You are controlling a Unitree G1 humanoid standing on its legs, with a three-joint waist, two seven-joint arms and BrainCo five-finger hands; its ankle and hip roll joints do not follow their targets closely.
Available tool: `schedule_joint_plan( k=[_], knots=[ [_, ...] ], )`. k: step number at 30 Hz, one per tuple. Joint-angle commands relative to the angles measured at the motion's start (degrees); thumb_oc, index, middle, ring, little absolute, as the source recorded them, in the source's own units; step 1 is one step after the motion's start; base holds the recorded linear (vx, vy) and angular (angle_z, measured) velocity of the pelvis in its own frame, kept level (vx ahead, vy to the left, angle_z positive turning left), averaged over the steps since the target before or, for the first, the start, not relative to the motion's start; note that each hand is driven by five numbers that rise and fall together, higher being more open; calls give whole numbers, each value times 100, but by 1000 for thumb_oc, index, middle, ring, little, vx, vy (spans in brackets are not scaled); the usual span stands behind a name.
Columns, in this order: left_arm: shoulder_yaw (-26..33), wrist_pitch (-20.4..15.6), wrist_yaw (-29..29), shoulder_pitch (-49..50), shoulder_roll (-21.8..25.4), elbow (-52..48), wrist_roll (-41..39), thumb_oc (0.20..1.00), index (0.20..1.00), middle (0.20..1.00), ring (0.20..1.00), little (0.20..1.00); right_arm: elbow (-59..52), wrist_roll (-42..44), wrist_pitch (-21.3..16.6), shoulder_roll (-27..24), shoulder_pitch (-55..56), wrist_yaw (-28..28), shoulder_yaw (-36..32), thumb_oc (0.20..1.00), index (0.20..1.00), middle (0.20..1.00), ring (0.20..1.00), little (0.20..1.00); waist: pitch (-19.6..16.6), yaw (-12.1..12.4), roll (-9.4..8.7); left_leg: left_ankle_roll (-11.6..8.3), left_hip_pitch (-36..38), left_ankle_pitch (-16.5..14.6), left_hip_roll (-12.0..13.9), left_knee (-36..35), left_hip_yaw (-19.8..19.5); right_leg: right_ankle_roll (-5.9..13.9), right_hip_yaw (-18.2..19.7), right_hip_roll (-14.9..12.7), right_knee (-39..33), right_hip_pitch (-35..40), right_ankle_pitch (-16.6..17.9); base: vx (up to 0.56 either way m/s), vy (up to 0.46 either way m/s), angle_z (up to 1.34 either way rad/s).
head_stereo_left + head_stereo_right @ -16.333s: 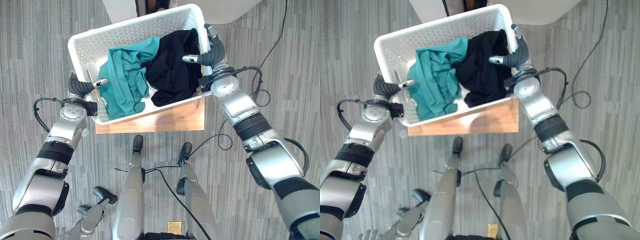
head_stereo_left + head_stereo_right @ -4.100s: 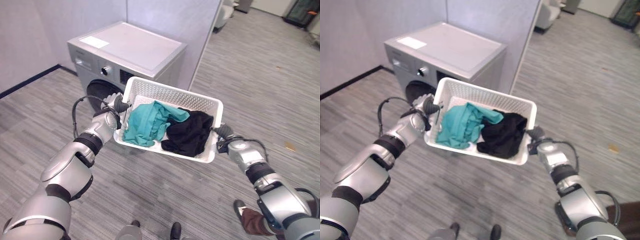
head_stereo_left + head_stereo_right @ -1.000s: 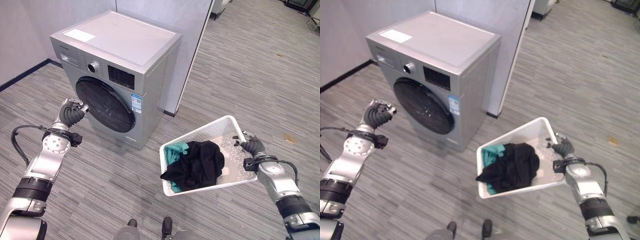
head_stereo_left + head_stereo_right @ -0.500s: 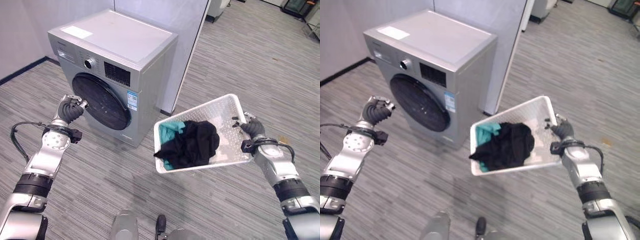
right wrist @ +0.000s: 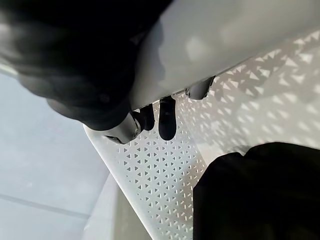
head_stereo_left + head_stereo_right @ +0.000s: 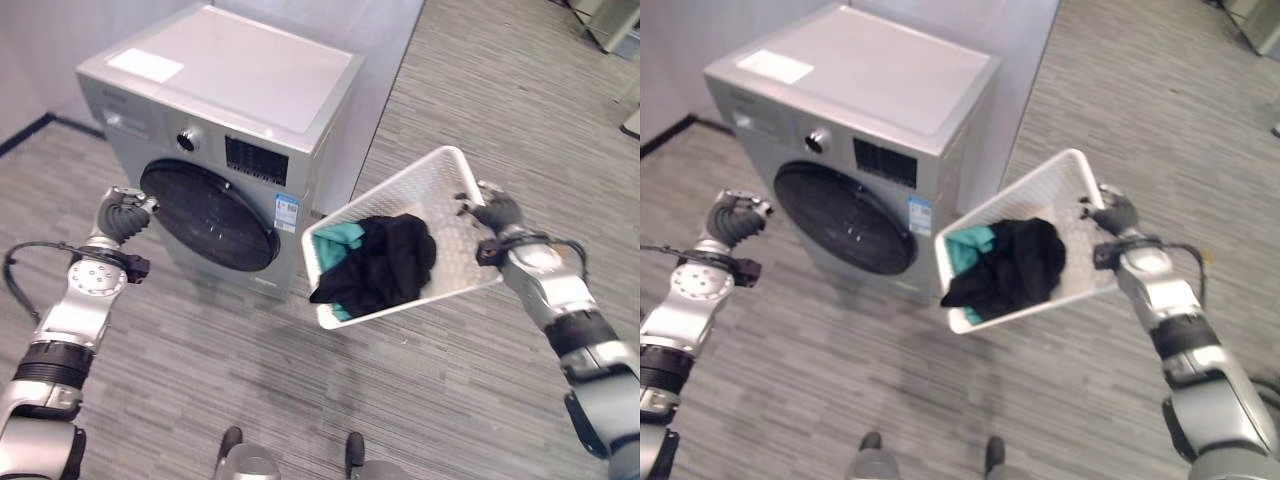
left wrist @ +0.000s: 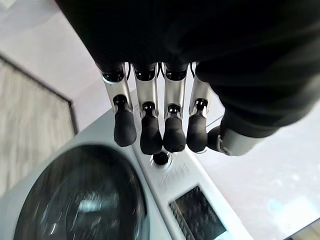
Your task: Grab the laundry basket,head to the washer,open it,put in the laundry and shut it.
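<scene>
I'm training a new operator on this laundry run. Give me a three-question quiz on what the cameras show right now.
1. True or false: the round dark door of the silver front-loading washer is shut.
2. Which robot hand grips the white perforated plastic basket? A left B right
3. Fill in: a black garment lies over a ___ one.

Key: 1 true; 2 B; 3 teal.

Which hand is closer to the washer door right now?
Left. The left hand hovers just beside the washer door, not touching it; the right hand is off to the other side, gripping the laundry basket.
</scene>
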Motion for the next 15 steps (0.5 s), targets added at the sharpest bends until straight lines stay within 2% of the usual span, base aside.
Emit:
schedule_joint_plan(
  k=[1, 3, 4, 6, 7, 9, 12, 13, 14, 15],
  knots=[
    [-220, -367, 239, -9, 168, 128, -51, 200, 200, 200, 200, 200, 265, 337, -590, -491, -1005, -147, -385, 200, 200, 200, 200, 200, -1101, 80, 278, 212, -578, -46, 229, 205, -290, 559, 58, -322, 962, -9, -1510, 16, 278, -39],
    [-226, -368, 239, -15, 170, 132, -52, 200, 200, 200, 200, 200, 263, 336, -589, -491, -1002, -148, -389, 200, 200, 200, 200, 200, -1111, 86, 265, 219, -592, -46, 216, 210, -284, 566, 65, -336, 966, -26, -1511, 24, 208, -24],
    [-392, -330, 245, -231, 223, 288, 3, 200, 200, 200, 200, 200, 153, 243, -591, -491, -932, -147, -451, 200, 200, 200, 200, 200, -1127, -8, 244, 398, -531, -237, -70, 183, -319, 761, 55, -600, 1172, -128, -1335, 32, 327, -10],
    [-420, -323, 248, -281, 242, 340, 1, 200, 200, 200, 200, 200, 128, 211, -578, -511, -900, -141, -479, 200, 200, 200, 200, 200, -1124, -22, 225, 472, -521, -278, -184, 190, -337, 811, 112, -671, 1294, -216, -1262, 24, 315, -3],
    [-502, -256, 236, -428, 294, 439, 64, 200, 200, 200, 200, 200, 50, 146, -553, -553, -830, -105, -483, 200, 200, 200, 200, 200, -1102, -89, 243, 669, -442, -409, -441, 197, -416, 819, 285, -745, 1677, -406, -1165, 16, 227, -4],
    [-520, -258, 237, -449, 293, 449, 63, 200, 200, 200, 200, 200, 47, 145, -552, -558, -824, -105, -493, 200, 200, 200, 200, 200, -1097, -71, 233, 676, -444, -415, -451, 206, -406, 824, 304, -753, 1702, -425, -1176, 7, 154, -2],
    [-751, -191, 227, -726, 217, 601, 130, 200, 200, 200, 200, 200, -46, 111, -548, -604, -712, -84, -486, 200, 200, 200, 200, 200, -1021, -154, 268, 887, -402, -543, -645, 348, -513, 694, 420, -723, 2409, -649, -1119, 8, 203, -4],
    [-847, -138, 209, -851, 122, 588, 154, 200, 200, 200, 200, 200, -175, 142, -556, -613, -643, -79, -496, 200, 200, 200, 200, 200, -916, -217, 307, 1034, -363, -585, -725, 449, -594, 554, 501, -563, 3002, -846, -1020, -3, 190, -4],
    [-855, -136, 210, -864, 118, 592, 154, 200, 200, 200, 200, 200, -182, 141, -553, -619, -638, -82, -502, 200, 200, 200, 200, 200, -906, -205, 304, 1032, -364, -596, -726, 462, -588, 550, 515, -561, 3048, -868, -1040, -10, 243, -2],
    [-959, -93, 196, -987, 51, 555, 140, 200, 200, 200, 200, 200, -340, 174, -578, -578, -689, -79, -445, 200, 200, 200, 200, 200, -785, -223, 369, 1155, -256, -630, -753, 475, -580, 446, 366, -417, 3572, -1102, -1017, -11, 143, -3]
  ],
)
